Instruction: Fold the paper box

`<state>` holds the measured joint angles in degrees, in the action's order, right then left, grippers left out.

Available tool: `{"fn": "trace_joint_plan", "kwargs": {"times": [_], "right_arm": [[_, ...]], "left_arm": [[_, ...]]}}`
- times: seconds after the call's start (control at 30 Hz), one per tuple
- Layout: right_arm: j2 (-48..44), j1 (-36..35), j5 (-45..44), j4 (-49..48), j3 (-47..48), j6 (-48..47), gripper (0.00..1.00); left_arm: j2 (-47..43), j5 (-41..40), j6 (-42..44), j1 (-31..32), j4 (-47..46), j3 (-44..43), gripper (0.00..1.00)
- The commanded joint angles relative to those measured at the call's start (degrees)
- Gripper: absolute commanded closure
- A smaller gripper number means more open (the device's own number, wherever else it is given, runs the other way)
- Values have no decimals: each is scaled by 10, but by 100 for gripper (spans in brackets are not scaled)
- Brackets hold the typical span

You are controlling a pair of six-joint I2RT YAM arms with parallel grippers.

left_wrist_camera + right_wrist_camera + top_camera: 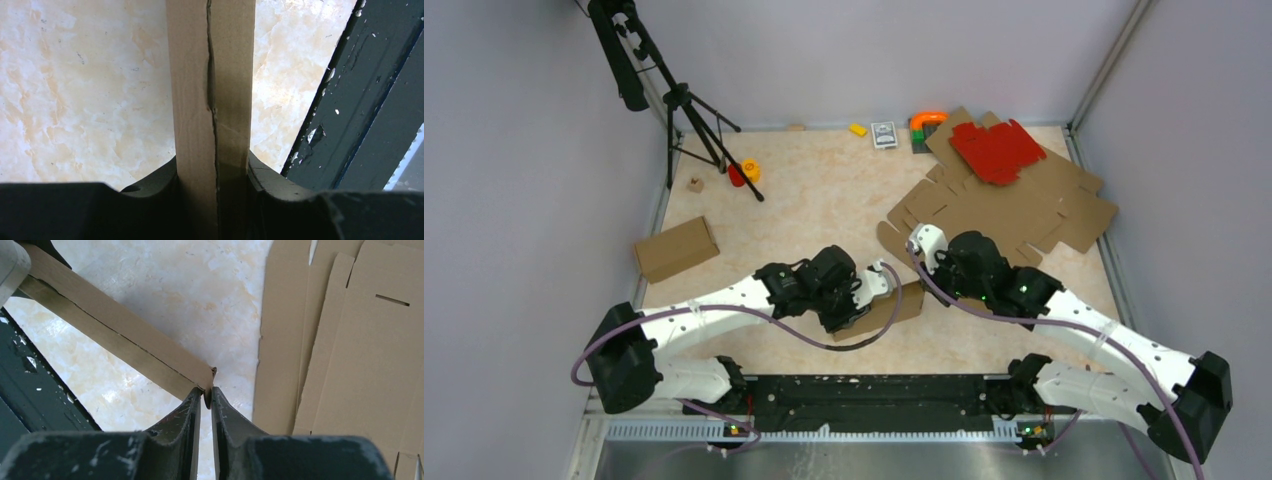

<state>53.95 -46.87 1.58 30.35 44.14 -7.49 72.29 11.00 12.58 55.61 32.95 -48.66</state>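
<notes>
Holding paper box at near-centre of table, between both arms. My left gripper clamped across box, one finger on each side face. My right gripper almost pressed together at box's end corner; cannot tell whether flap edge is pinched.

Progress, my judgement: box already formed into long closed shape, lengthwise seam slightly gaping. Left to do: close end, press seam flat. Box interior hidden.

Second folded brown box at left, closed, contents unseen. Flat brown die-cut sheets stacked far right, red die-cut sheet on top.

Matt brown cardboard paper box
</notes>
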Motion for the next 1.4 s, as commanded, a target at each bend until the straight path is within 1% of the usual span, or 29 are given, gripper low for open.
{"fn": "trace_joint_plan", "kwargs": {"times": [0.0, 0.1, 0.2, 0.37, 0.5, 0.83, 1.17, 1.37], "right_arm": [[-13, -8, 6, -51, -11, -2, 91], [-21, -8, 2, -57, -5, 12, 100], [-13, -8, -5, -37, 17, 37, 100], [18, -8, 21, 7, 60, 78, 100], [49, -8, 19, 34, 83, 131, 100], [70, -8, -11, 43, 109, 233, 100], [90, -8, -5, 63, 135, 261, 100], [93, -8, 8, 49, 131, 288, 100]], "left_arm": [[12, -4, -4, 3, -2, -10, 76], [11, -5, -4, 3, 2, -11, 76], [12, -8, -3, 3, 9, -14, 76], [16, -18, -5, 3, 15, -19, 76], [16, -22, -9, 3, 16, -21, 76], [21, -31, -12, 5, 22, -25, 77], [30, -41, -14, 10, 31, -31, 77], [35, -46, -18, 14, 34, -36, 78]]}}
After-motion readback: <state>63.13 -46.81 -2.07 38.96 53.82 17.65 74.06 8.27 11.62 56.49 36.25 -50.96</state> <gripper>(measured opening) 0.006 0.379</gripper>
